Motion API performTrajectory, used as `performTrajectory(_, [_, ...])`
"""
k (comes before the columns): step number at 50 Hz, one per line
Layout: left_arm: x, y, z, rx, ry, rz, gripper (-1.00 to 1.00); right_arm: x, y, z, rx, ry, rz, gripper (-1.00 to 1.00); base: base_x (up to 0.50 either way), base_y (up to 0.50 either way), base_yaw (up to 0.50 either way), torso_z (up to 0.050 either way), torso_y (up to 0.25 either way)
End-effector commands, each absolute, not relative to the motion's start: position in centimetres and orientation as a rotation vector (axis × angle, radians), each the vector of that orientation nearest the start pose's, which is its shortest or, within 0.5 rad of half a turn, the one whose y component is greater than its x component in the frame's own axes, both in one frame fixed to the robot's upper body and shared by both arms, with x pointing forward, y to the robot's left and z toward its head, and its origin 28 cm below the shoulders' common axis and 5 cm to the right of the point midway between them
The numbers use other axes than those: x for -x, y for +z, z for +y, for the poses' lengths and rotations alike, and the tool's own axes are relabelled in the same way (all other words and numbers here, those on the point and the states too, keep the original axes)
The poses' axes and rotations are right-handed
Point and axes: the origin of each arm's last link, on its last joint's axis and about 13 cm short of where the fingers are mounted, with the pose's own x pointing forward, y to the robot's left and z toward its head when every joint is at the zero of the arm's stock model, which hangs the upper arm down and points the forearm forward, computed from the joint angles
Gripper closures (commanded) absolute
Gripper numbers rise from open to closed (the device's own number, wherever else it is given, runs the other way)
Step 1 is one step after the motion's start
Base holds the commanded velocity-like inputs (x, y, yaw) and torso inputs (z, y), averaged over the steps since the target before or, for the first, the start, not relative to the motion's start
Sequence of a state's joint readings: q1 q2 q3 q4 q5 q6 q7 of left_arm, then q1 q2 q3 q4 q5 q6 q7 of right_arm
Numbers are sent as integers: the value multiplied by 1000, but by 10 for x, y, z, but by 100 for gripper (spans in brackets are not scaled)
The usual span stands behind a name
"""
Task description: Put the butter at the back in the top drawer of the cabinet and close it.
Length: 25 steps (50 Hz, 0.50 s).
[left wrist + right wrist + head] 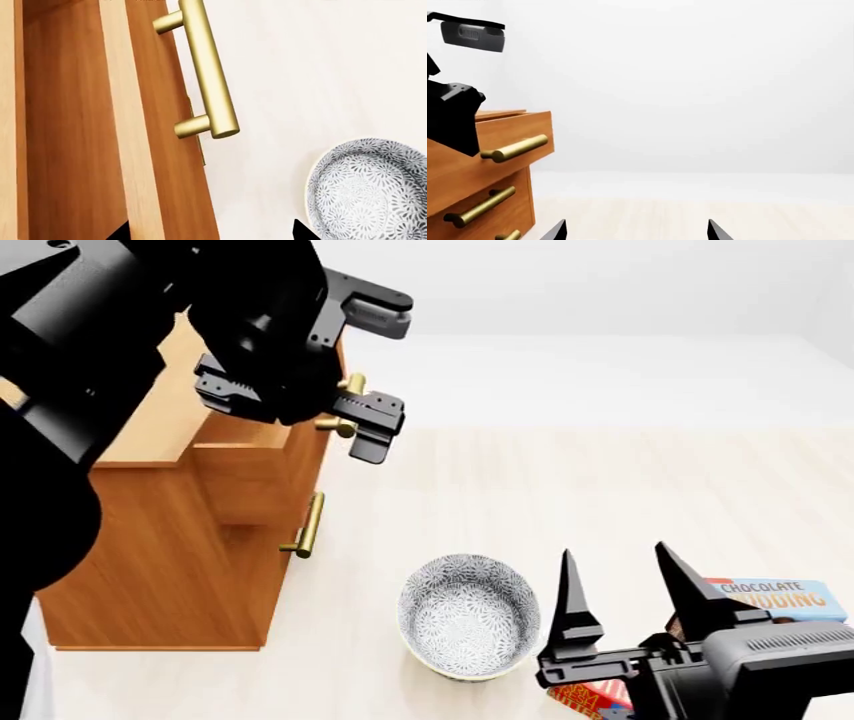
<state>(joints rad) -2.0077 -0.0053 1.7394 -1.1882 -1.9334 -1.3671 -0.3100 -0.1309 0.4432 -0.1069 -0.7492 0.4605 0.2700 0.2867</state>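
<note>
The cabinet [160,580] stands at the left with its top drawer [254,475] pulled partly out. My left gripper [300,410] hangs open over the drawer front, by the brass handle [350,405]. In the left wrist view the gripper [210,232] straddles the drawer front's upper edge [130,150], and the handle [203,70] lies just ahead. The butter [587,702] shows as a red-orange corner on the floor, mostly hidden under my right gripper [627,590]. That gripper [637,232] is open and empty, pointing past the cabinet [500,135] into the open room.
A patterned bowl [467,615] sits on the floor between the cabinet and my right gripper; its rim [373,190] is near the left fingers. A Chocolate Pudding box [781,598] lies at the right. The lower drawers [480,205] are shut.
</note>
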Motion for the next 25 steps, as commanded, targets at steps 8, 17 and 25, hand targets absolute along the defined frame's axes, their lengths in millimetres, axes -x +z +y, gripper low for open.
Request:
performTrajectory(8, [-344, 363, 137, -289, -241, 962, -100, -159, 128, -123, -76, 125, -233, -100, 0, 0, 0, 0, 0])
performTrajectory(17, [-343, 359, 131, -285, -276, 961, -100, -159, 128, -124, -82, 121, -236, -100, 0, 0, 0, 0, 0])
performTrajectory(25, [-341, 358, 126, -272, -312, 954, -100, -159, 129, -126, -85, 117, -237, -100, 0, 0, 0, 0, 0])
